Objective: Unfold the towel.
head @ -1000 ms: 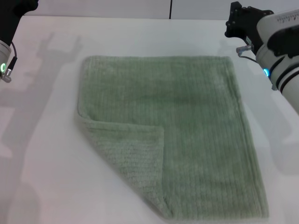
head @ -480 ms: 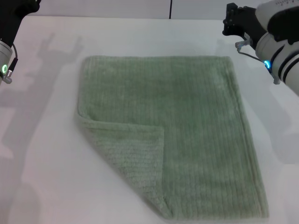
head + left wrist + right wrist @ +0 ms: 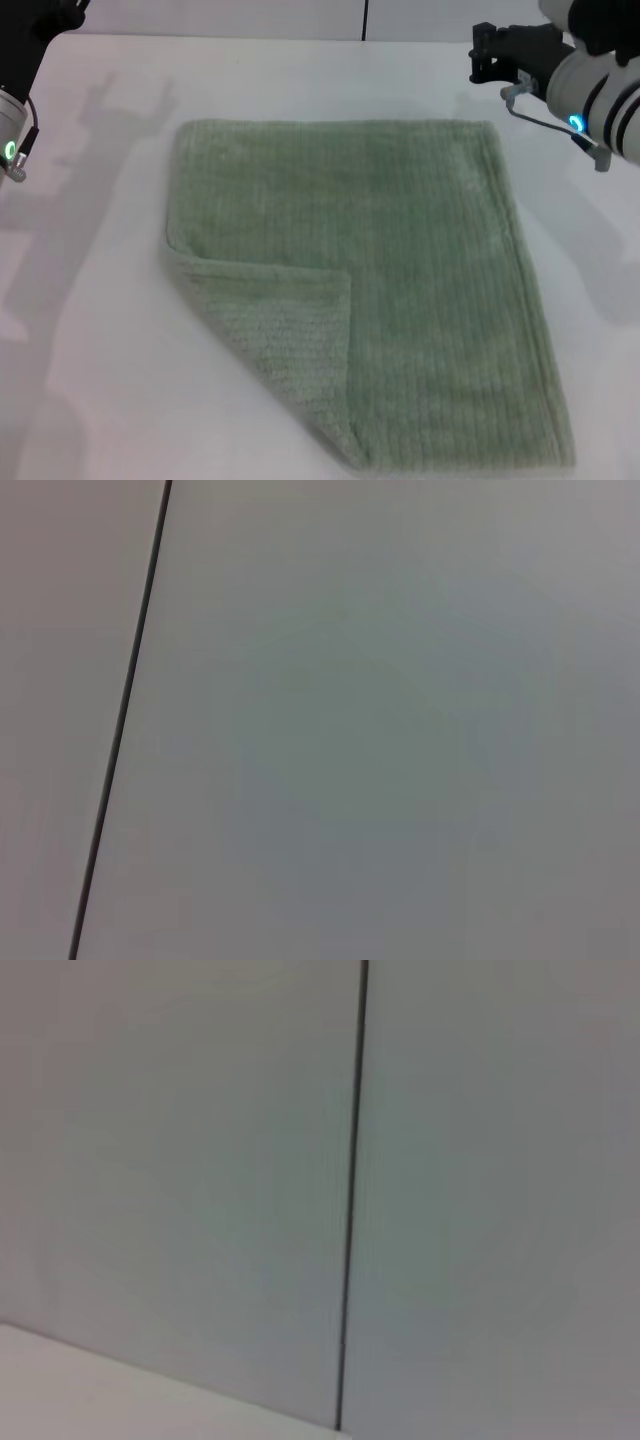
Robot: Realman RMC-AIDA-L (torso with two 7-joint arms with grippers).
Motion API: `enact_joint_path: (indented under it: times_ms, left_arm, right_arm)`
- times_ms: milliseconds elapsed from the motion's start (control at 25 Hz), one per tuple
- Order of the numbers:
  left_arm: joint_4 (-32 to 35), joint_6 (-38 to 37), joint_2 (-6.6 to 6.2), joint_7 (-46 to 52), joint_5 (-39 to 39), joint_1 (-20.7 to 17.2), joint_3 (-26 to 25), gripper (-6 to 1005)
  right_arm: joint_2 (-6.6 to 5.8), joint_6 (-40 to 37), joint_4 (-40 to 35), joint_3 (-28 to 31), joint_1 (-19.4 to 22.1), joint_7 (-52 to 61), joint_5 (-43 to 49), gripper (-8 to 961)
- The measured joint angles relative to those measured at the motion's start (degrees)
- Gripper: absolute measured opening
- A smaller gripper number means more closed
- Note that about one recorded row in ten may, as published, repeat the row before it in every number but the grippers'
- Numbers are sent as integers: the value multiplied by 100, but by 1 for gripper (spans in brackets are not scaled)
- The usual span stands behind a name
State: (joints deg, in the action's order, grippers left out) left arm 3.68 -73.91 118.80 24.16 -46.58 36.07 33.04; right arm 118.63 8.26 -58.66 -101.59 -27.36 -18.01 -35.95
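The pale sage-green towel (image 3: 400,270) lies flat on the white table (image 3: 90,340) in the head view. Its near left corner is folded over onto the cloth as a triangular flap (image 3: 285,335). My right gripper (image 3: 484,54) hangs above the table just beyond the towel's far right corner, not touching it. My left arm (image 3: 14,110) is at the far left edge, well away from the towel, and only the dark base of its gripper (image 3: 50,14) shows. Neither wrist view shows the towel.
The table has bare white surface to the left of the towel and beyond it. A grey wall with a dark vertical seam (image 3: 365,18) stands behind the table. The seam also shows in the left wrist view (image 3: 120,730) and the right wrist view (image 3: 352,1190).
My right arm has swung left, bringing its gripper closer to the towel's far right corner. The towel and the left arm have hardly moved.
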Motion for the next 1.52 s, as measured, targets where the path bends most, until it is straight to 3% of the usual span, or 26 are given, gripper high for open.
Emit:
enact_joint_path:
  times_ms: [480, 760, 1160, 1520]
  left_arm:
    - [-8, 0, 12, 0, 0, -4, 2, 807]
    - [-17, -41, 4, 17, 0, -21, 16, 804]
    - [23, -44, -2, 24, -6, 16, 37, 799]
    - [225, 67, -23, 5, -47, 147, 52, 794]
  right_arm:
    - [-1, 1791, -927, 532, -41, -1, 182, -1]
    - [6, 3245, -1403, 989, -192, -1, 291, -1]
    - [-18, 4865, -1286, 1622, -831, -111, 599, 0]
    - [-28, 5483, -537, 1967, -1543, -311, 619, 0]
